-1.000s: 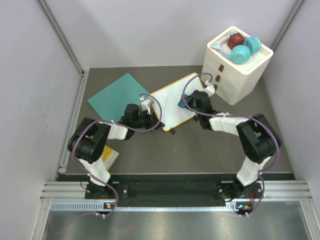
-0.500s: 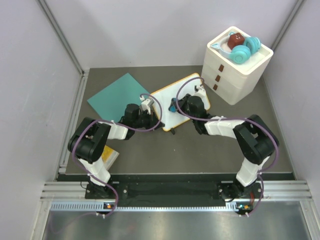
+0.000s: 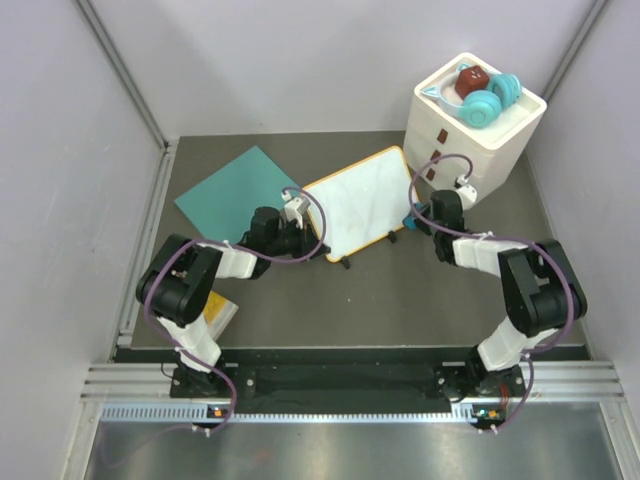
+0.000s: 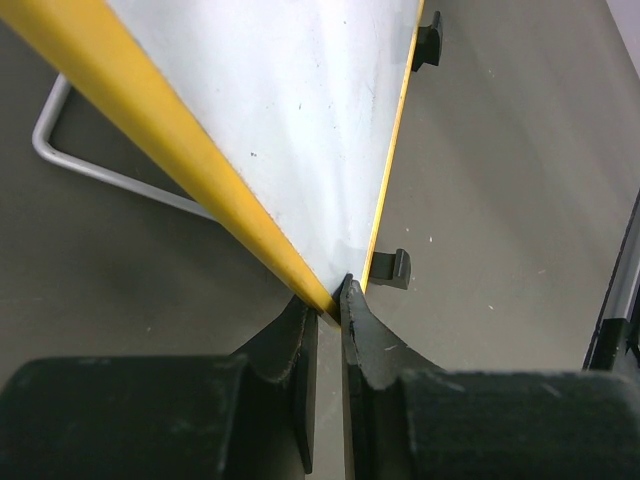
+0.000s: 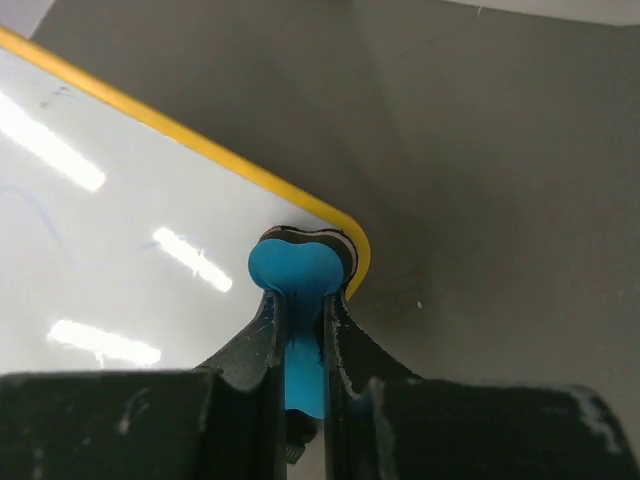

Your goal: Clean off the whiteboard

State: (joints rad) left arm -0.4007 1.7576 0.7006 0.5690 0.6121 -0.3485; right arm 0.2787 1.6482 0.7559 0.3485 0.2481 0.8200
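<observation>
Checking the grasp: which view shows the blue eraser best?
Right wrist. The eraser sits centre frame, pinched in the right gripper at the whiteboard corner. Top external shows only a blue speck past the arm. Left wrist doesn't show it.

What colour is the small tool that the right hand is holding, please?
Bright blue; the tool shows best in the right wrist view, at the whiteboard's corner.

Top external: high on the 6 o'clock side of the table (image 3: pixel 400 295), looking steeply down, distant; whiteboard (image 3: pixel 358 203) central. Left wrist: close-up past left gripper (image 4: pixel 331 303), at the board's 8 o'clock corner. Right wrist: close-up past right gripper (image 5: pixel 303 300), at its 3 o'clock corner. Shared by all: whiteboard
</observation>
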